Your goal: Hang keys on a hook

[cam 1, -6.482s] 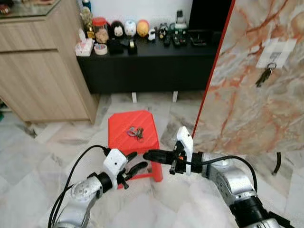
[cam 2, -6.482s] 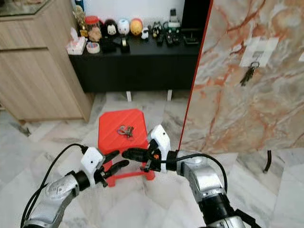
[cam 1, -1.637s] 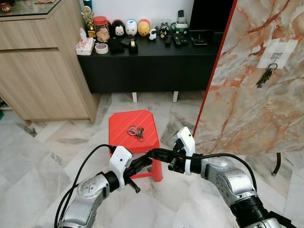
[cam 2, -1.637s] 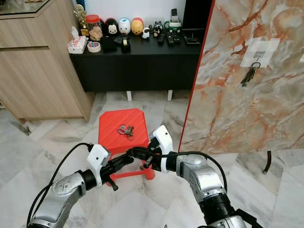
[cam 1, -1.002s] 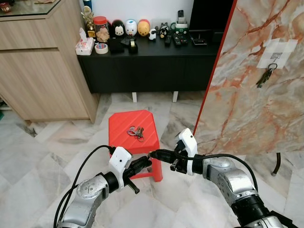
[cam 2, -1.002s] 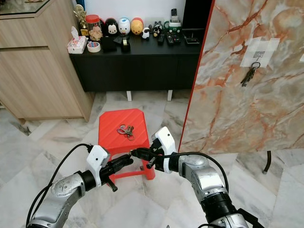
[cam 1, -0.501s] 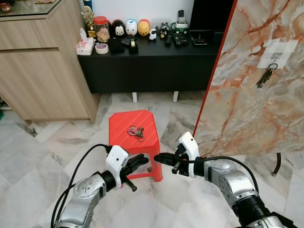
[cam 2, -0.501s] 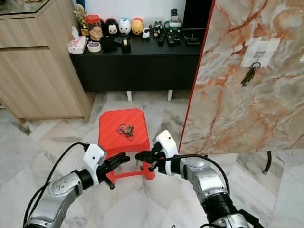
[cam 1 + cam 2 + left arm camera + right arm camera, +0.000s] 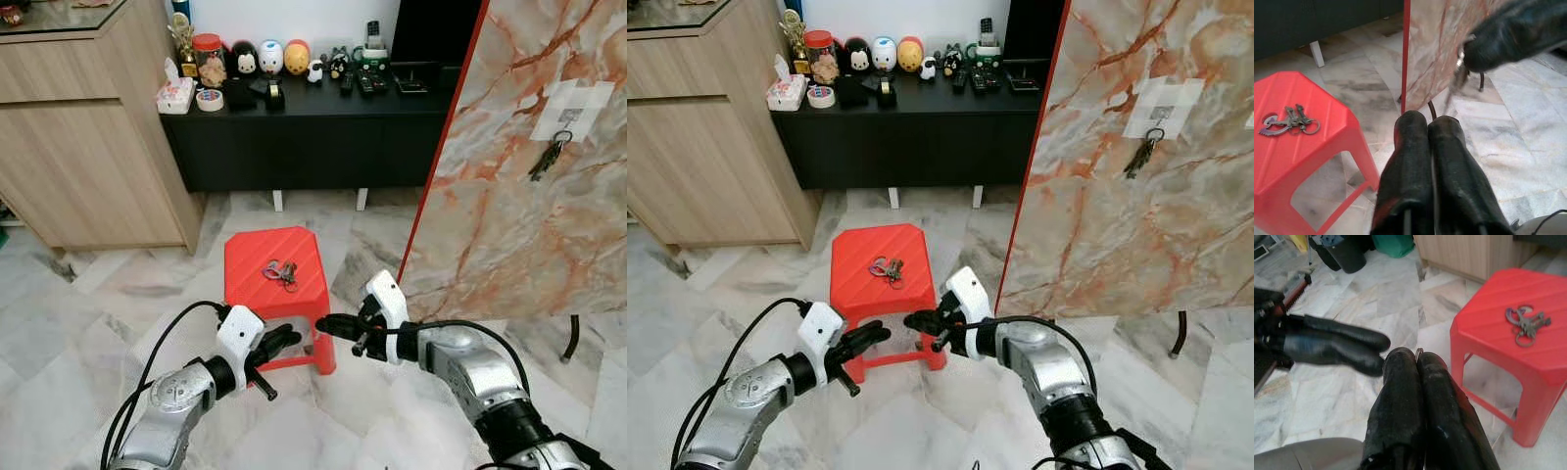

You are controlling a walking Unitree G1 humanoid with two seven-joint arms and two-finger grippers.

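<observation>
A bunch of keys [image 9: 280, 271] lies on top of the red plastic stool [image 9: 253, 262]. A second bunch of keys [image 9: 546, 158] hangs from a hook [image 9: 565, 117] on a white plate high on the marble panel [image 9: 509, 235]. Both grippers hover low in front of the stool's near edge, below the keys. My left gripper [image 9: 288, 336] is shut with its fingers [image 9: 1410, 132] pressed together. My right gripper [image 9: 324, 323] is shut too and points left, its tips a short gap from the left gripper's. In the right wrist view the keys [image 9: 1526, 323] lie beyond the fingers [image 9: 1400, 362].
A black sideboard [image 9: 304, 137] with figurines, jars and remotes stands behind the stool. A wooden cabinet [image 9: 78, 147] is at the left. The marble panel with a red edge [image 9: 436, 166] leans on the right, a black foot [image 9: 571, 338] at its base. The floor is marble tile.
The left gripper, open at first, is now shut. The right gripper has moved down, and the tips that overlapped one second ago stand apart. The keys have not moved.
</observation>
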